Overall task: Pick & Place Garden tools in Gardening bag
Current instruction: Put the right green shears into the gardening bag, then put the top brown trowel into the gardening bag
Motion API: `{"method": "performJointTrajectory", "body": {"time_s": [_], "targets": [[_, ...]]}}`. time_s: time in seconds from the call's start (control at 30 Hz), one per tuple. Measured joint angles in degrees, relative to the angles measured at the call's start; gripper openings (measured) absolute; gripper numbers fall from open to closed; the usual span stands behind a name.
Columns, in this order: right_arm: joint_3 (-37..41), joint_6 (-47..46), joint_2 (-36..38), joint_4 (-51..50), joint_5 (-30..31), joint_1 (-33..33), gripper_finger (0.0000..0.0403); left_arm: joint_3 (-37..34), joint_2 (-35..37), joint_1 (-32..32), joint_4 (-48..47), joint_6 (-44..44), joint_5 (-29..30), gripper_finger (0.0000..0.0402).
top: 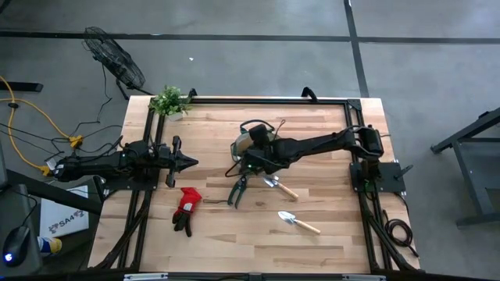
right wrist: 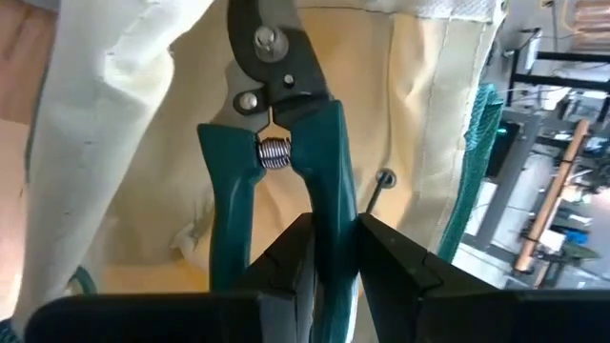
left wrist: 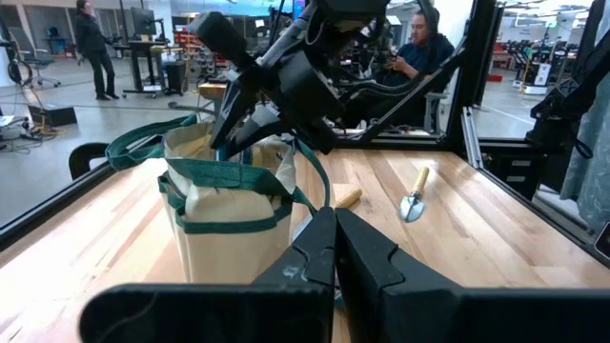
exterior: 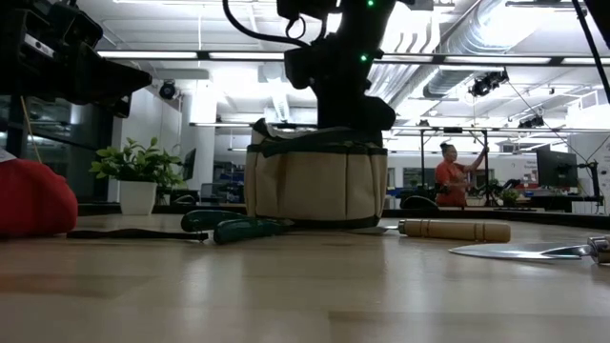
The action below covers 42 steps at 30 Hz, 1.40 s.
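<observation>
The right gripper (right wrist: 332,250) is clamped on one green handle of a pair of pruning shears (right wrist: 276,143), spring and pivot bolts showing, the blades pointing down into the cream lining of the gardening bag (top: 248,142) (the other handle hangs free beside the fingers). The bag, tan with dark green trim, sits just above the table's centre, with the right arm reaching to it from three o'clock.

Around it on the wood: a second pair of shears (top: 237,190) lies open at the bag's six o'clock, a wood-handled trowel (top: 280,187) just beside them, another trowel (top: 298,222) farther toward five o'clock, and the red-and-black gloves (top: 186,209) at seven o'clock. The left gripper (top: 188,162), fingers pressed together on nothing, waits at nine o'clock. A leafy plant (top: 169,101) stands at the table's eleven o'clock corner.
</observation>
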<state>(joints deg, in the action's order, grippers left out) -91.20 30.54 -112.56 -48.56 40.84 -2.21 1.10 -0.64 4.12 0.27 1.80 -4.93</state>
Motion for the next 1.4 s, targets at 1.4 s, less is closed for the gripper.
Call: {"method": "performJointTrajectory", "body": {"time_s": [1.4], "targets": [[0.02, -9.67, 0.31, 2.62, -19.73, 4.25, 0.0166, 0.00, 0.00, -0.02, 0.00, 0.00, 0.02, 0.0001]]}}
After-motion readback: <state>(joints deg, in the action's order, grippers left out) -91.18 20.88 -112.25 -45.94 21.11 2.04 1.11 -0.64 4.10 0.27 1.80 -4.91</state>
